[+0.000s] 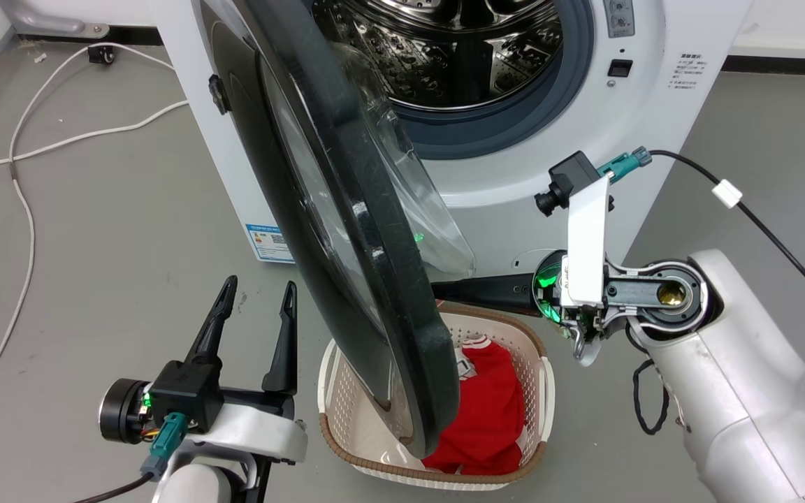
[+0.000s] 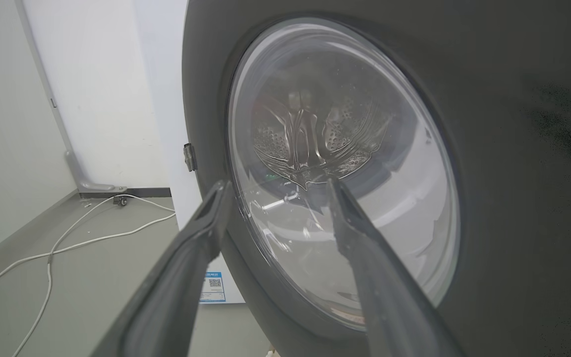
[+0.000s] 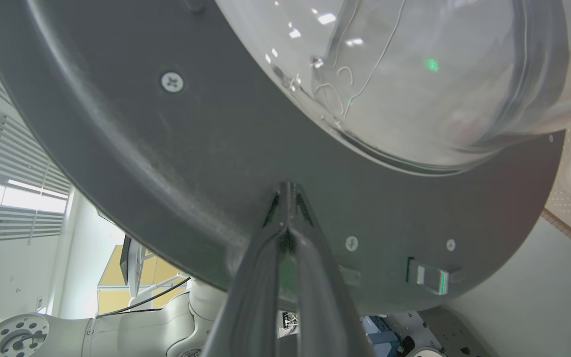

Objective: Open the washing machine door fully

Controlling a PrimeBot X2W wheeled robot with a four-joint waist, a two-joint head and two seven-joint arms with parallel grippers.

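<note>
The right pincer (image 3: 286,196) is pinched narrow, holding nothing, its tips against the inner face of the washing machine door (image 1: 364,230), beside the glass bowl. Beyond the door's outer face, the left pincer (image 1: 257,299) stands wide, apart from it. The door hangs partly swung out over a laundry basket (image 1: 541,363).

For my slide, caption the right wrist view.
Right gripper, shut, tips against the inner face of the washing machine door.
</note>
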